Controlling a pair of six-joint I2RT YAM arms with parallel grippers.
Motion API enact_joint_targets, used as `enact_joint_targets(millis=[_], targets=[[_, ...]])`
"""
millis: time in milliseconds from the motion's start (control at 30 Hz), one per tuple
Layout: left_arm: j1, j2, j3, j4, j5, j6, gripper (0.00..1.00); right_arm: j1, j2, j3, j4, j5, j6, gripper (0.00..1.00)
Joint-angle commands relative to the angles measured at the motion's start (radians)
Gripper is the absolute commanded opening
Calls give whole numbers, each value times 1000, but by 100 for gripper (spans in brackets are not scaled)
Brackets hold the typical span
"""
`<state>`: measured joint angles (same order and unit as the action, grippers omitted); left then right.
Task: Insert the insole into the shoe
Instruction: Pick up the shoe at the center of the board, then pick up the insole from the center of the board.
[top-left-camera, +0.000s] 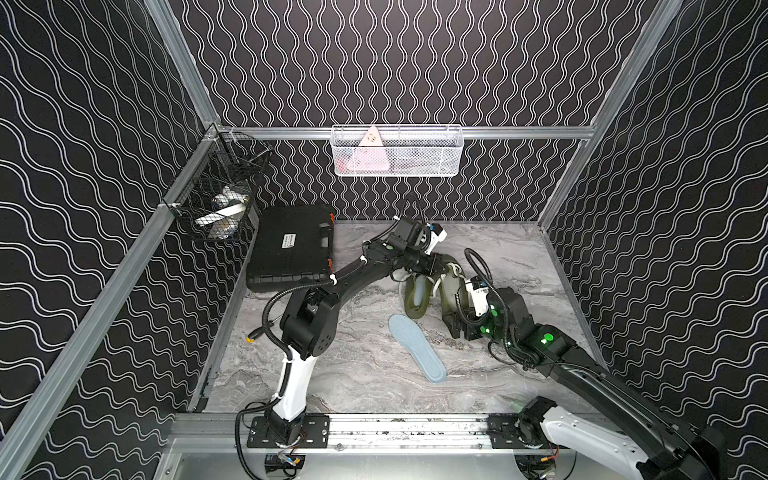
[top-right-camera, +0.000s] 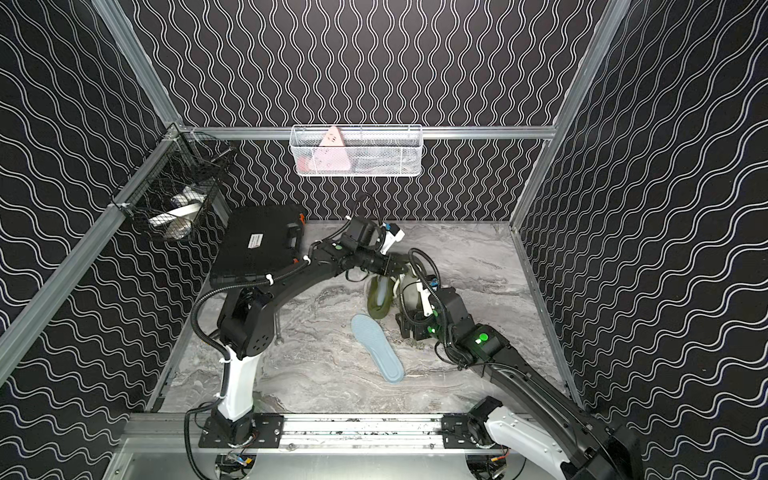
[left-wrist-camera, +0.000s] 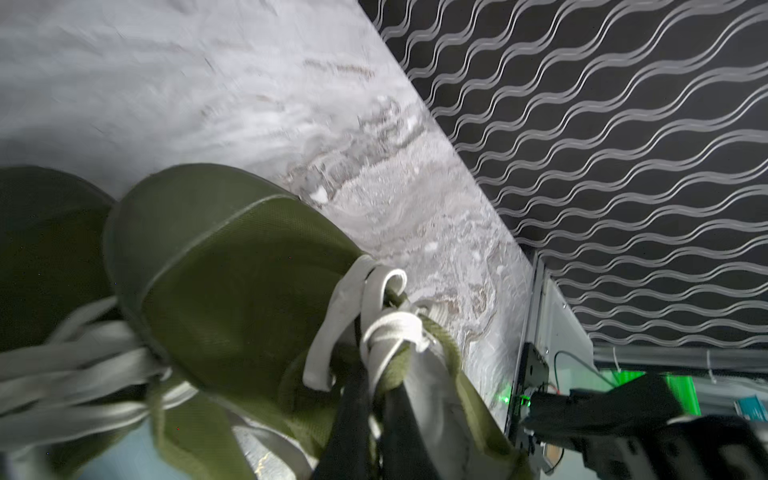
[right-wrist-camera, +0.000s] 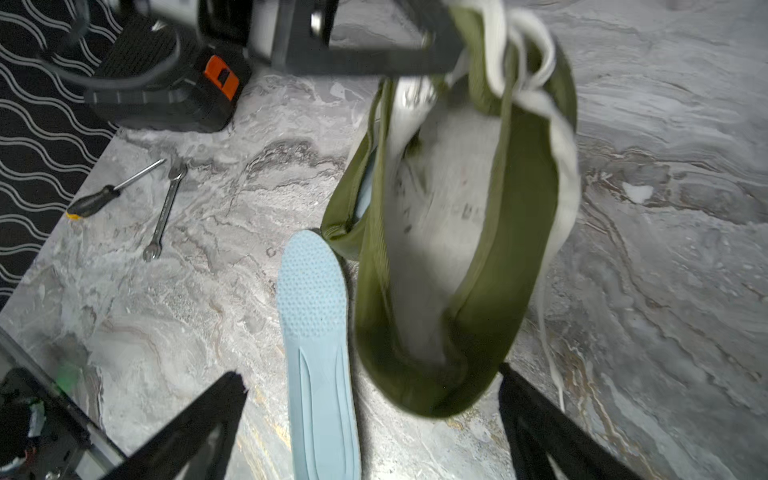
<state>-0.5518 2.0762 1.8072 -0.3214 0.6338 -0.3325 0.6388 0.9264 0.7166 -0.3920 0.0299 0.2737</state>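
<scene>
- Insole (top-left-camera: 417, 347) lies flat on the desk (top-left-camera: 353, 374), at seven o'clock from the shoe (top-left-camera: 449, 291).
- Left gripper (top-left-camera: 434, 266) grips the shoe near its laces.
- Right gripper (right-wrist-camera: 370, 374) gapes wide near its heel.

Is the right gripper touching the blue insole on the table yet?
Apart. In the right wrist view, the right gripper is open, its fingers either side of the insole, with bare table showing between each finger and it.
</scene>
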Motion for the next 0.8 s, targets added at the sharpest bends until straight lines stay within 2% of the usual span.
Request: enact_joint_targets(millis=[0, 267, 433, 600, 767], targets=[[33, -58, 40, -9, -5, -24, 0, 34, -4, -9, 92, 16, -69, 98], [164, -240, -65, -84, -93, -1, 0, 88, 61, -3, 106, -15, -181, 100], [263, -331, -91, -207, -132, 71, 0, 112, 184, 27, 92, -40, -178, 100], [400, -428, -219, -217, -86, 82, 0, 181, 278, 18, 151, -14, -91, 100], [499, -497, -312, -230, -38, 98, 0, 283, 389, 8, 174, 82, -60, 100]])
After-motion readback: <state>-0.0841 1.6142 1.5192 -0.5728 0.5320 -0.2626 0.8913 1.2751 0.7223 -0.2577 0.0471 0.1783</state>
